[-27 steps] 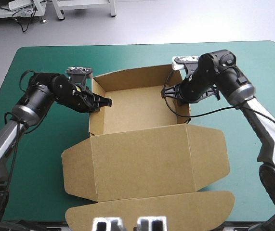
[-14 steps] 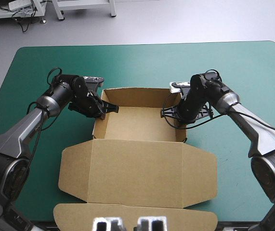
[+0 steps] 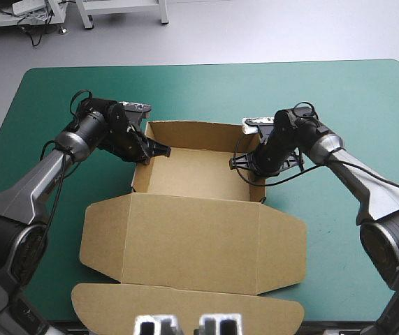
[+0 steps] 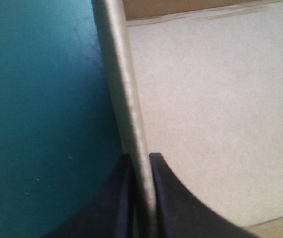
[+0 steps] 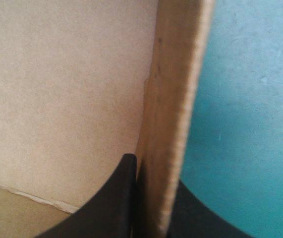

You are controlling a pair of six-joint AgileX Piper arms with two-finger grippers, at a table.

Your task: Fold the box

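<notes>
Both side walls of the brown cardboard box look raised, so the step in hand seems to be setting them firm. It is probably best done with even pressure on both sides, holding each wall upright and square so the tray does not skew. The box stands mid-way on the teal-green tabletop as an open tray, its lid flat toward the near edge. The left gripper is nearly closed, pinching the left wall, one finger inside and one outside. The right gripper clamps the right wall likewise.
</notes>
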